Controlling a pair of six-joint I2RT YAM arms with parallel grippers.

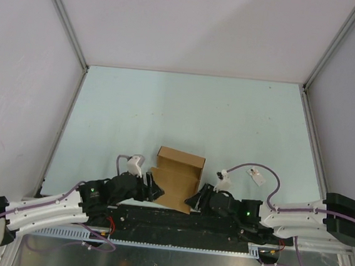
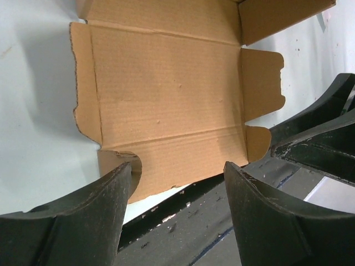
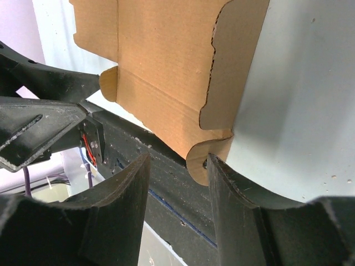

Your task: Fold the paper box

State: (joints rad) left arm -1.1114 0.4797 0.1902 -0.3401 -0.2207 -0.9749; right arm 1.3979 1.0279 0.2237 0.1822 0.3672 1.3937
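Observation:
The paper box is a brown cardboard sheet lying mostly flat at the table's near edge, with its far panel standing up. In the left wrist view the paper box spreads out ahead, side flaps showing. My left gripper is open at its near-left corner, and the left fingertip overlaps a rounded tab. My right gripper is partly closed at the near-right corner of the paper box. A rounded tab sits between the jaws, against the right fingertip. In the top view my left gripper and right gripper flank the box.
A black rail runs along the near edge under both grippers. A small white packet lies on the table to the right. Grey walls and metal posts close in the pale table.

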